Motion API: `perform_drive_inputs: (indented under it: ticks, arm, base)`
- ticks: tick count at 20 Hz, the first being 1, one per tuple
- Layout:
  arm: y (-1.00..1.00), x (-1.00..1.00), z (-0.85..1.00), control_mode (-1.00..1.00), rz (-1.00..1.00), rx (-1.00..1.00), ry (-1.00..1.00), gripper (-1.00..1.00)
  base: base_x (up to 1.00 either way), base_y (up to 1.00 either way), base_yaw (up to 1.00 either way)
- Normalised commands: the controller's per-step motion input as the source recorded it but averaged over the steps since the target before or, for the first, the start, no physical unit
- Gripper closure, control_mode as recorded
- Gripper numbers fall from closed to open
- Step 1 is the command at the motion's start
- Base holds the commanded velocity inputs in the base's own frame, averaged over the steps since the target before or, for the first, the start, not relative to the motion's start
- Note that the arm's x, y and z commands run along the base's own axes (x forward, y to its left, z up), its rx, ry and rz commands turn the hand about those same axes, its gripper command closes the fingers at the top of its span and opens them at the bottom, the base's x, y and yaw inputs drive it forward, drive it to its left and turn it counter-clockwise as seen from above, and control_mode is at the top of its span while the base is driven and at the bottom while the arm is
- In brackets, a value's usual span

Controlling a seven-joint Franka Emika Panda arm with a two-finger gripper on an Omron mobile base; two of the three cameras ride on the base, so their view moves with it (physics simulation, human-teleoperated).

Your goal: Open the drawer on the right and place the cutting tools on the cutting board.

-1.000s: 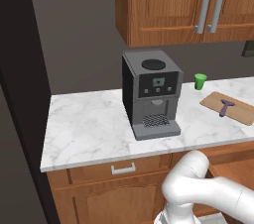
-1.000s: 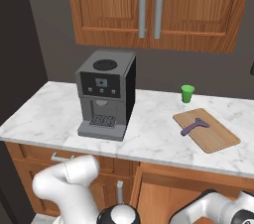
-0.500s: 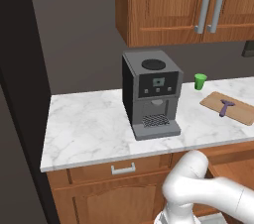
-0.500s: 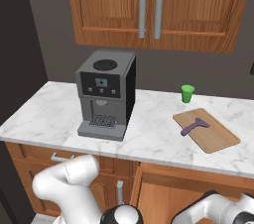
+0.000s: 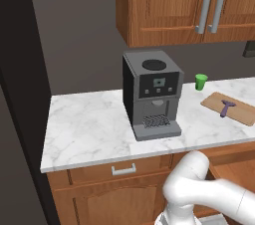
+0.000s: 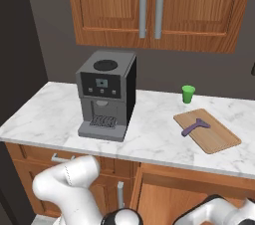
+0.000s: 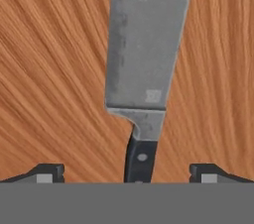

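Seen from the hand, a knife lies on the plain wood floor of the drawer (image 7: 49, 69), its grey blade (image 7: 146, 44) pointing away and its dark handle (image 7: 139, 161) toward me. My gripper (image 7: 127, 173) hangs just above it, open, with a fingertip (image 7: 49, 172) on each side of the handle and nothing gripped. The drawer stands pulled out under the counter at the right (image 6: 189, 189) (image 5: 239, 174). On the counter at the right lies the light-brown cutting board (image 6: 219, 139) (image 5: 244, 113), and a purple-handled cutting tool (image 6: 195, 127) (image 5: 226, 108) rests on it.
A dark coffee machine (image 5: 152, 94) (image 6: 106, 94) stands mid-counter. A small green cup (image 5: 200, 81) (image 6: 188, 94) sits behind the board near the wall. Wooden upper cabinets with long grey handles (image 6: 149, 7) hang above. A closed drawer with a small handle (image 5: 123, 170) is below left.
The things on the counter have not moved. The arm's low part at the bottom of the right base view has shifted slightly.
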Motion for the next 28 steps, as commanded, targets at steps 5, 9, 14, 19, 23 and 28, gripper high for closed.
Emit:
perform_drive_inputs:
  ticks: [5,9,14,19,23,28]
  arm:
    - [-0.04,0.0,-0.13,-1.0,0.0,0.0,-0.02,-1.0]
    - [-0.05,0.0,-0.26,-1.0,0.0,0.0,0.0,-1.0]
    - [-0.02,0.0,-0.36,-1.0,0.0,0.0,0.0,-1.0]
    - [0.0,-0.02,-0.32,-1.0,0.0,0.0,0.0,1.0]
    - [0.0,-0.28,-0.11,-1.0,0.0,0.0,-0.03,1.0]
    - [0.12,-0.48,0.03,-1.0,0.0,0.0,-0.16,1.0]
  base:
    - [0.0,0.0,0.0]
    - [0.0,0.0,0.0]
    - [0.0,0.0,0.0]
    - [0.0,0.0,0.0]
    - [0.0,0.0,0.0]
    - [0.0,0.0,0.0]
